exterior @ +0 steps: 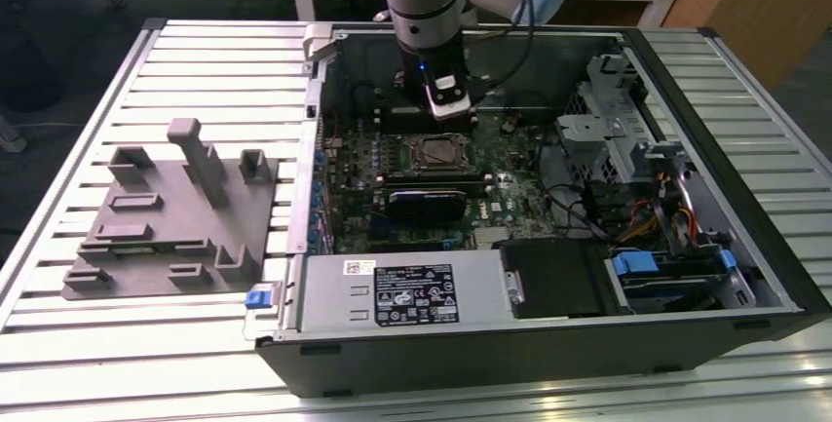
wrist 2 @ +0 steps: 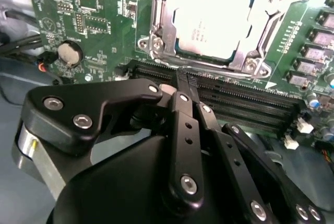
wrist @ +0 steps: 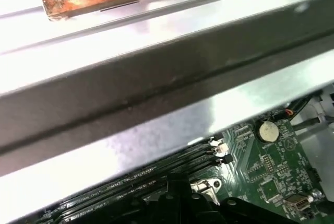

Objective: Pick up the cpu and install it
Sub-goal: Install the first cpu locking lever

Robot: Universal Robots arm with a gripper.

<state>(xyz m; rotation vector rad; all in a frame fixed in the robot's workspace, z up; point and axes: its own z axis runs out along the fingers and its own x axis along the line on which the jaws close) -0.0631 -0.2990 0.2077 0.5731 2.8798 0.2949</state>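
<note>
Your claw (wrist 2: 183, 78) sits inside the open computer case (exterior: 728, 276), just above the board (wrist 2: 94, 20) and beside the chip socket (wrist 2: 156, 31). In the second wrist view the two fingertips are pinched together with nothing between them, so it is empty.

The chip (wrist 2: 216, 18) is already lying flat in the socket, silver top up, square to the metal frame around it. That's why the claw holds nothing: placement looks done. I can't tell whether the frame is latched down.

Fingertips (wrist 2: 181, 80) hang over the long black memory slots (wrist 2: 245, 104), near the socket's edge, apart from the chip.

In the exterior view the gray tray (exterior: 150, 237) sits on the slatted table (exterior: 195, 52) on the exterior view's left of the case, well apart from the arm (exterior: 423, 3).
</note>
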